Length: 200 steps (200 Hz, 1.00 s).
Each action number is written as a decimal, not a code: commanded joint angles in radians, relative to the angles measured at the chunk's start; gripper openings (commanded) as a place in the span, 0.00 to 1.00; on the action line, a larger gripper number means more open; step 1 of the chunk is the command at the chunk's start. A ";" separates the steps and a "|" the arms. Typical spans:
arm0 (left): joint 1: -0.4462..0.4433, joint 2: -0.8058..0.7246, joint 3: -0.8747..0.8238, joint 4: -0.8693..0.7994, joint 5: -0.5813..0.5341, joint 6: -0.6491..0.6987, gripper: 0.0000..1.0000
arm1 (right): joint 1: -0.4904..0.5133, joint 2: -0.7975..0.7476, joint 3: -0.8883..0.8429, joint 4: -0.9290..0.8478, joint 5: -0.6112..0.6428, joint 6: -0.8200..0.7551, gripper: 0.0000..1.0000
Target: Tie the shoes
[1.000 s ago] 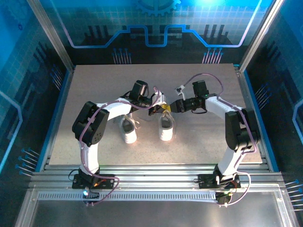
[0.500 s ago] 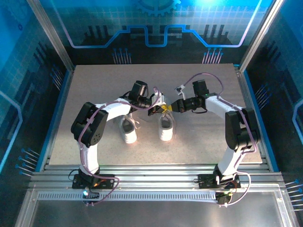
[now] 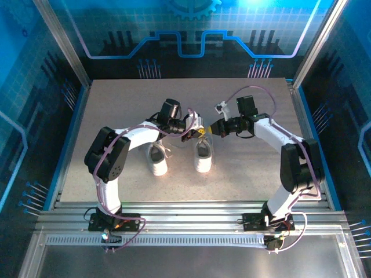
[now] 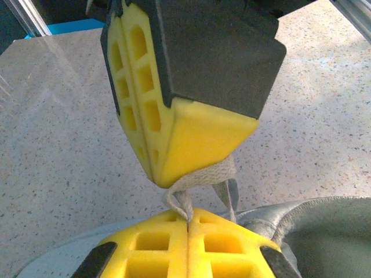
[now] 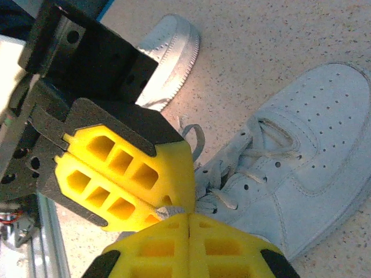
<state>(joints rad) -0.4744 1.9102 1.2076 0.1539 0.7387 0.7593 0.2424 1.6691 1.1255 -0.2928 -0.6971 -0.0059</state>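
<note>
I'm mid-tie on the right-hand sneaker (image 3: 202, 157), which sits near the table (image 3: 116, 104) centre. The left-hand sneaker (image 3: 155, 160) sits just beside it at its 9 o'clock, laces loose. Both grippers meet over the 12 o'clock end of the right-hand sneaker. The left gripper (image 3: 194, 130) comes in from 9 o'clock, the right gripper (image 3: 212, 130) from 3 o'clock.

On the left wrist view, both pairs of yellow pads are pressed together on one short stretch of white lace (image 4: 200, 178), nearly tip to tip. I read this as a hand-off or the start of a cinch; I can't tell which. Next I'd want one gripper to keep its pinch while the other draws away toward its own side, slowly, so the lace doesn't slip out.
</note>
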 commanded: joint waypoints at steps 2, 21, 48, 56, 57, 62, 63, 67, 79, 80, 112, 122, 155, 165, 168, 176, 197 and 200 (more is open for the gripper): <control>-0.002 -0.053 -0.027 -0.013 0.008 0.021 0.14 | 0.025 -0.021 0.006 -0.027 0.096 -0.052 0.00; -0.001 -0.073 -0.047 -0.001 -0.005 0.021 0.32 | 0.040 -0.013 0.013 -0.040 0.112 -0.067 0.00; 0.025 -0.120 -0.086 0.012 -0.023 0.012 0.44 | 0.052 -0.015 0.014 -0.040 0.138 -0.074 0.00; 0.044 -0.137 -0.104 0.020 -0.022 0.001 0.46 | 0.055 -0.019 0.016 -0.039 0.144 -0.078 0.00; 0.047 -0.140 -0.106 0.021 -0.023 0.000 0.46 | 0.055 -0.020 0.017 -0.040 0.145 -0.077 0.00; 0.060 -0.152 -0.119 0.026 -0.022 -0.008 0.47 | 0.056 -0.022 0.017 -0.038 0.149 -0.080 0.00; 0.063 -0.153 -0.122 0.027 -0.022 -0.010 0.47 | 0.057 -0.023 0.018 -0.039 0.150 -0.080 0.00; 0.075 -0.163 -0.131 0.030 -0.023 -0.015 0.47 | 0.057 -0.024 0.019 -0.040 0.152 -0.081 0.00; 0.115 -0.183 -0.154 0.026 -0.019 -0.026 0.48 | 0.060 -0.028 0.025 -0.045 0.157 -0.088 0.00; 0.119 -0.184 -0.155 0.025 -0.019 -0.026 0.48 | 0.060 -0.028 0.025 -0.045 0.157 -0.088 0.00; 0.179 -0.197 -0.171 -0.093 -0.066 0.065 0.49 | 0.062 -0.026 0.035 -0.069 0.174 -0.109 0.00; 0.184 -0.185 -0.166 -0.127 -0.086 0.102 0.49 | 0.063 -0.026 0.036 -0.071 0.178 -0.112 0.00; 0.176 -0.114 -0.126 -0.154 -0.092 0.151 0.52 | 0.064 -0.021 0.039 -0.077 0.182 -0.119 0.00; 0.164 -0.088 -0.108 -0.161 -0.100 0.172 0.53 | 0.065 -0.019 0.039 -0.077 0.183 -0.119 0.00; 0.160 -0.081 -0.102 -0.165 -0.104 0.179 0.53 | 0.065 -0.019 0.040 -0.077 0.182 -0.119 0.00; 0.148 -0.060 -0.086 -0.172 -0.113 0.196 0.54 | 0.065 -0.016 0.043 -0.082 0.182 -0.120 0.00; 0.114 -0.009 -0.045 -0.201 -0.139 0.255 0.54 | 0.065 -0.011 0.049 -0.090 0.188 -0.123 0.00; 0.110 -0.002 -0.038 -0.205 -0.142 0.264 0.54 | 0.065 -0.010 0.050 -0.091 0.189 -0.123 0.00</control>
<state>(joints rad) -0.3244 1.8572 1.1069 0.0097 0.6201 0.9195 0.2947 1.6680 1.1408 -0.3519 -0.5213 -0.1081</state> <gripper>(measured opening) 0.541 0.040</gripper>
